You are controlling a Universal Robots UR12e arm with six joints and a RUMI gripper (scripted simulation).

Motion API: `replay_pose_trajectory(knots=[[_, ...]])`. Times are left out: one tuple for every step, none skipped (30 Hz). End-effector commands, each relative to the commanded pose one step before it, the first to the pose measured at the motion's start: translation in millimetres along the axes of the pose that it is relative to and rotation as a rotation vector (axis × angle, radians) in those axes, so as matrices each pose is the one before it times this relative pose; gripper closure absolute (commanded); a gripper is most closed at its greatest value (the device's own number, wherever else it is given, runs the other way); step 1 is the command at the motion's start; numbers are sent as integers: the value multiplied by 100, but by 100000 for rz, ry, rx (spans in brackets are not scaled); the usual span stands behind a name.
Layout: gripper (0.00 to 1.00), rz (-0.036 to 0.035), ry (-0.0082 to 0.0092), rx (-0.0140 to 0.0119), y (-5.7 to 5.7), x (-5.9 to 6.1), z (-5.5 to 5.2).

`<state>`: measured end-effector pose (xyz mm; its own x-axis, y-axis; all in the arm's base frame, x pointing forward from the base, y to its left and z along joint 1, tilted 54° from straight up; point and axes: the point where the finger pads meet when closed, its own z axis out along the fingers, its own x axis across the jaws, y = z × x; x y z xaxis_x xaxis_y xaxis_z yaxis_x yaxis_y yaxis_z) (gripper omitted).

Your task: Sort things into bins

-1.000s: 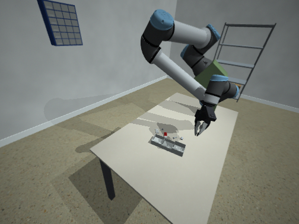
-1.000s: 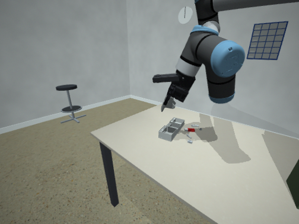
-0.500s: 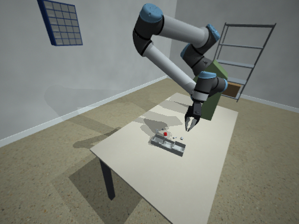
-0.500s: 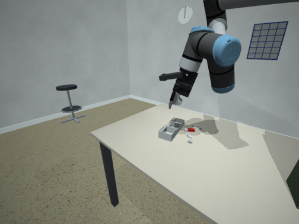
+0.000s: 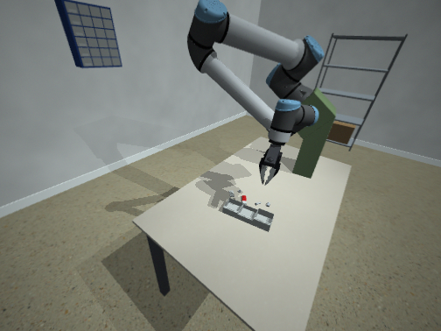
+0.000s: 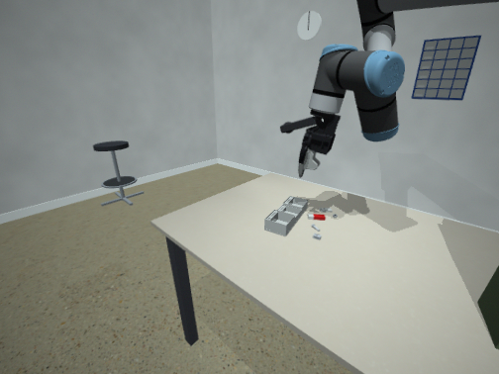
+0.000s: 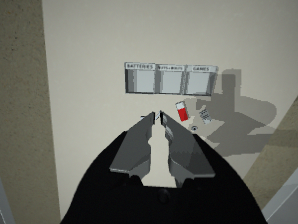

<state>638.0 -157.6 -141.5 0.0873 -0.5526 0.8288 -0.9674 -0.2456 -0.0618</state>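
On the table (image 7: 90,60) stand three joined bins (image 7: 170,93), upright and with nothing showing inside, labelled from left to right batteries, nuts and bolts, games. Below them in the wrist view hangs the gripper (image 7: 156,117), high above the table, its jaws clenched almost tip to tip; nothing shows plainly between them, so I judge it empty. Right of it lie the unsorted things, just beside the bins on the arm's side: a red piece (image 7: 183,111), perhaps a battery, then a grey part (image 7: 204,115) and a small nut (image 7: 194,128). The height suits a survey before descending, and the jaws must open first.
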Motion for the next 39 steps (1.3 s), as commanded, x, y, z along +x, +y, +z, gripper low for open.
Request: replay_pose_trajectory(knots=[[96, 5573, -1071, -4982, 1137, 1685, -314], [96, 2280, -236, -1879, 493, 664, -101], [96, 0, 0, -1, 480, 675, -94], [96, 0, 0, 0, 0, 0, 0], [96, 0, 0, 0, 0, 0, 0], [96, -1, 1, 2, 326, 454, -60], [96, 3852, -182, -3186, 528, 631, -120], [96, 2260, -106, -1868, 510, 651, -102], [96, 0, 0, -1, 498, 662, -94], [96, 0, 0, -1, 369, 491, -70], [96, 0, 1, 4, 5, 0, 5], [96, 0, 0, -1, -1, 0, -1], [96, 3856, 36, -3186, 543, 619, -117], [96, 2236, 21, -1847, 526, 639, -97], [96, 0, 0, -1, 513, 651, -88], [96, 0, 0, -1, 415, 527, -71], [96, 0, 1, 4, 5, 0, 6], [96, 0, 0, -1, -1, 0, -2], [96, 0, 0, -1, -1, 0, -1], [96, 0, 0, -1, -1, 0, -1], [96, 0, 0, 0, 0, 0, 0], [96, 0, 0, 0, 0, 0, 0], [96, 0, 0, -1, -1, 0, -2], [96, 0, 0, 0, 0, 0, 0], [96, -1, 2, 5, 4, -1, 7], [96, 0, -1, -1, -1, 0, -2], [96, 0, 0, -1, -1, 0, -2], [96, 0, 0, -1, -1, 0, -1], [96, 0, 0, -1, 0, 0, -1], [96, 0, 0, 0, 0, 0, -1], [96, -5000, 0, -2, -551, 185, 594], [96, -5000, 0, -1, -540, 213, 597], [96, -4246, 0, 0, -528, 240, 598], [96, 0, 0, 1, -516, 262, 600], [96, 0, 1, 1, -516, 262, 600], [96, 0, 1, 1, -516, 262, 600], [96, 0, 1, 1, -516, 262, 600], [96, 0, 0, 0, 0, 0, 0], [96, 0, 0, 0, 0, 0, 0]])
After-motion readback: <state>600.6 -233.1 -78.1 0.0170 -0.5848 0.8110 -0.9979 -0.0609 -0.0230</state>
